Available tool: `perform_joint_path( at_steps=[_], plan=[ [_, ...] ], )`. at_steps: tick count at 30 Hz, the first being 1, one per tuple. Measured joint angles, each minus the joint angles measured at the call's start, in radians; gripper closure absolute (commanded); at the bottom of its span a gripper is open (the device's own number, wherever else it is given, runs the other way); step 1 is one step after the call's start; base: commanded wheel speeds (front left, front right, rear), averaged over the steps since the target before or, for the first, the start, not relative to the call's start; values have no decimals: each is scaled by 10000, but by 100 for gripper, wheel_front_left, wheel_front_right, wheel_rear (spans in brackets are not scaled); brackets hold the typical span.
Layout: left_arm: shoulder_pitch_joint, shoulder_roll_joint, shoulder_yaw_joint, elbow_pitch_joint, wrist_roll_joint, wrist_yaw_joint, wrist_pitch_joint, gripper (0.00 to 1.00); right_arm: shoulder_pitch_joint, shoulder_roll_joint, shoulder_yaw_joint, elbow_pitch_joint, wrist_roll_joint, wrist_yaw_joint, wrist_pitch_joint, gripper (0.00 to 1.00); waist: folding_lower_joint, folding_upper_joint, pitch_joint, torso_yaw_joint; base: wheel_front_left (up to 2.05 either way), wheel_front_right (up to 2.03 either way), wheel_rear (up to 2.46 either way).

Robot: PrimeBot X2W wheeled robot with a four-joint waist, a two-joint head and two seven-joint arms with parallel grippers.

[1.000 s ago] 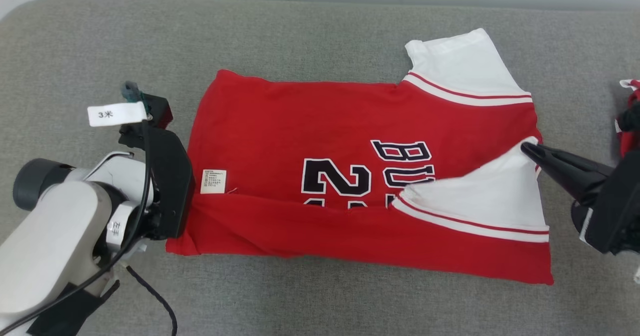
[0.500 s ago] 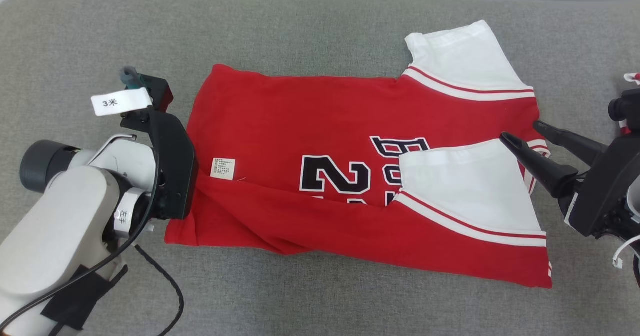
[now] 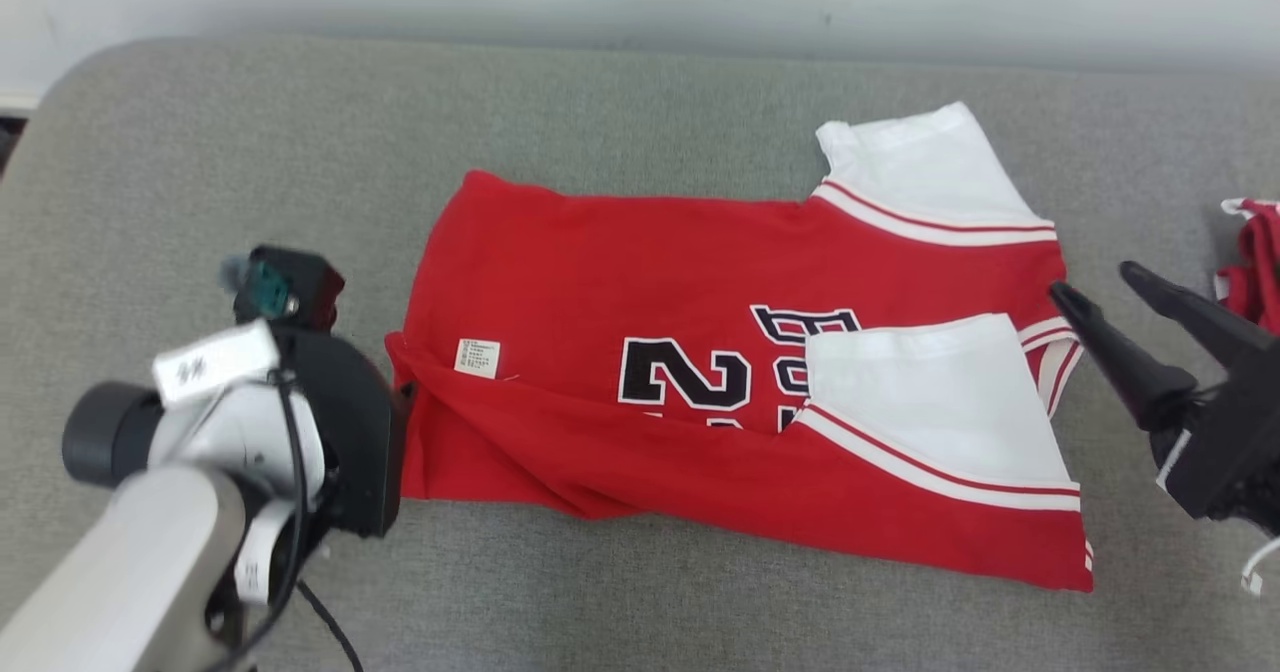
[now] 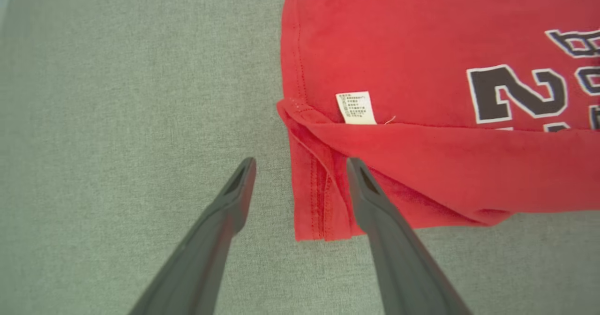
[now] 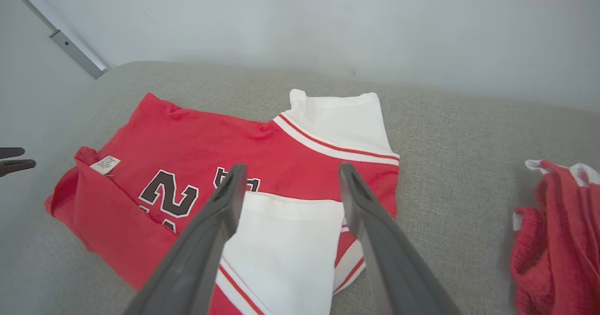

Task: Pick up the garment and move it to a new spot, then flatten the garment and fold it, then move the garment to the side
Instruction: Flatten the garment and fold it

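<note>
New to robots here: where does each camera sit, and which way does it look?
Head view: on the head, looking forward and down at the red jersey on the grey cushion; pale left forearm and right gripper show.
Left wrist view: on the left wrist, looking down along the open left gripper at the jersey's hem corner.
Right wrist view: on the right wrist, looking along its open fingers across the white sleeve toward the wall.
Shared: all three show the jersey's white label.

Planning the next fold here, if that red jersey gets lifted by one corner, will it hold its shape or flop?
Probably flop: the red jersey lies in soft folds, its lower edge doubled over beside the care label. Lifted by one corner, that fold would likely fall open. Pushed, it would probably bunch rather than slide on the textured grey cushion.
</note>
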Motion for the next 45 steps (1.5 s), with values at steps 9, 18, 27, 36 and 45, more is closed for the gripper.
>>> perform_joint_path(
  at_steps=[9, 18, 27, 36, 45],
  plan=[
    [2018, 50, 610, -1511, 44, 853, -2288, 0, 1407, 1287, -1097, -857, -1398, 0, -817, 0, -1, 0, -642, 20, 0, 0, 0],
    [3639, -161, 299, -1616, 84, 882, -3864, 0, 2897, 2614, -1250, -1149, -2543, 0, -1193, 0, -2, -1, -1159, -60, 0, 0, 0],
    [3910, -458, -238, -759, 364, 782, -4337, 0, 4044, 3452, -1360, -738, -3455, 0, -993, 0, -1, -1, -1124, -200, 0, 0, 0],
    [3665, -562, -485, -272, 531, 619, -4341, 0, 4040, 3584, -1358, 48, -3450, 0, -872, 0, 1, 0, -914, -323, 0, 0, 0],
    [3221, -593, -483, 127, 775, 698, -4520, 0, 3883, 3597, -1390, 533, -3405, 0, -913, 0, 1, 1, -729, -226, 0, 0, 0]
  ],
)
